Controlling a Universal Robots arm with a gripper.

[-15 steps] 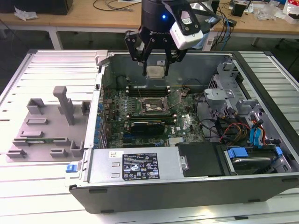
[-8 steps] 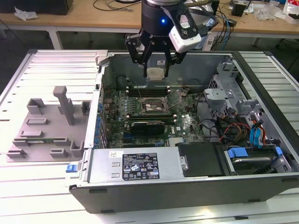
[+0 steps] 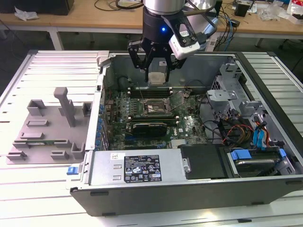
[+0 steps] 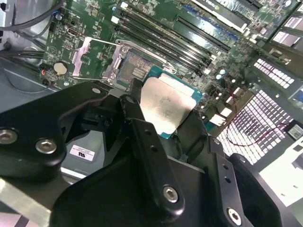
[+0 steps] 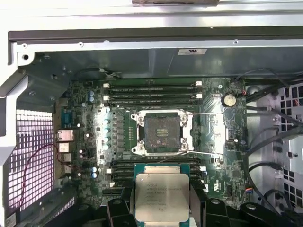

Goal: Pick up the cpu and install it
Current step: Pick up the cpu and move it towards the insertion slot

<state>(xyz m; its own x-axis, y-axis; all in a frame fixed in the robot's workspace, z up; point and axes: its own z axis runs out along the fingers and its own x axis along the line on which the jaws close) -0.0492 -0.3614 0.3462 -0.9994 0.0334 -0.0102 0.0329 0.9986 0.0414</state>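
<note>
Halfway or so between wide open and shut, clamping the cpu [image 3: 157, 79] in the gripper [image 3: 156, 74]: pinching the chip by two opposite edges between black fingers [image 4: 142, 130], stopped at the chip's width. Carrying it roughly level, silvery lid facing up, green rim peeking out past the lid in both wrist views. Hanging in the air inside the open computer case [image 3: 189, 191], raised above the green motherboard [image 5: 92, 118] and touching nothing but the fingers. Hovering near the cpu socket [image 5: 161, 132] yet apart from it, not seated. Leaving that socket unfilled, with its contact field bare and its metal load plate [image 4: 92, 56] swung open to one side. Overlapping, in the first wrist view, one of the two banks of long memory slots [image 5: 151, 92] flanking the socket. Hanging well apart from the black expansion card [image 3: 149, 126] and the labelled power supply [image 3: 137, 168] toward the case's near wall in the exterior view. Sitting well apart, too, from the grey moulded fixture [image 3: 47, 127] lying on the slatted metal surface [image 3: 28, 194] at the exterior view's left, outside the case.
</note>
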